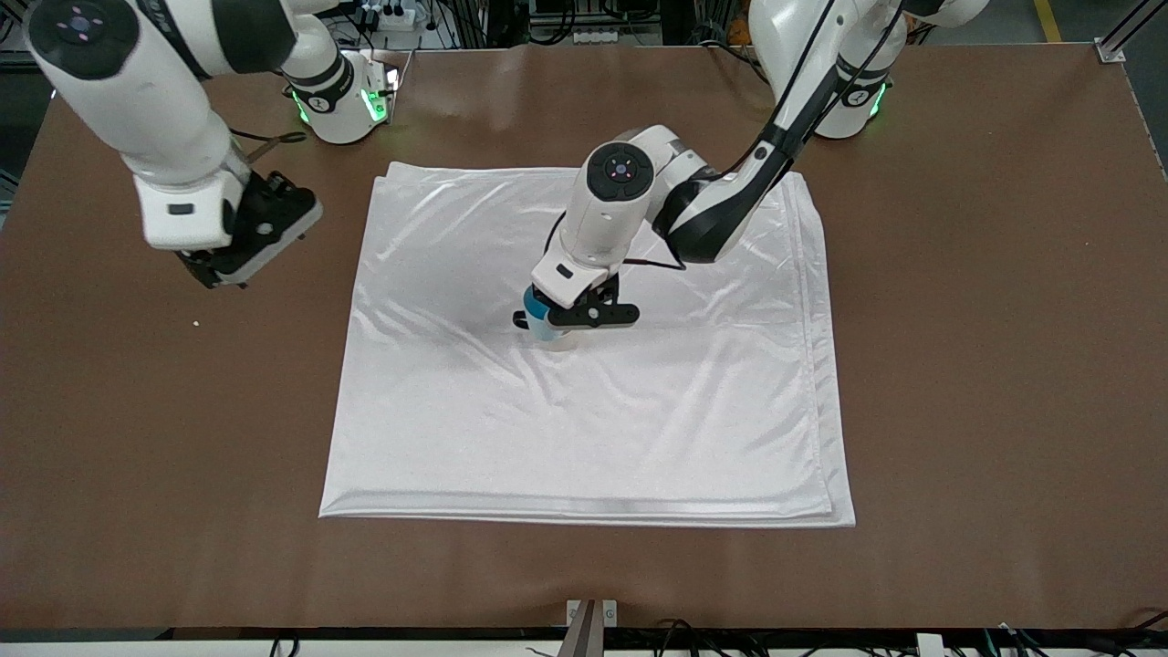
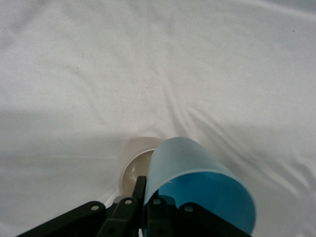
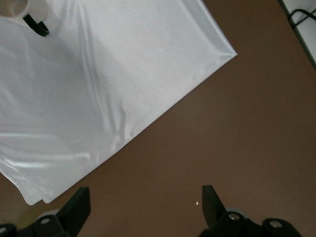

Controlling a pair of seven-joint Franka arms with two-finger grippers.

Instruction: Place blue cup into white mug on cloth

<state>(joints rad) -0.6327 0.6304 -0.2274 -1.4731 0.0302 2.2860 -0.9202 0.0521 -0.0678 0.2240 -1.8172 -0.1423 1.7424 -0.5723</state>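
We see the blue cup (image 2: 197, 173) pinched at its rim by the left tool (image 1: 573, 315), hanging tilted over the middle of the cloth (image 1: 584, 438). The white mug (image 2: 136, 168) stands on the cloth right below it, mouth up and empty, slightly off the cup's base. We judge the cup must come upright and shift over that mouth before it drops in. The right tool (image 1: 224, 265), fingers spread, moves over the bare counter (image 1: 985, 365) near the right arm's end.

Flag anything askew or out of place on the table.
Nothing is spilled or damaged. The blue cup, clamped in the left gripper, tilts above the white mug; the cloth is wrinkled. The right gripper moves open over bare table.
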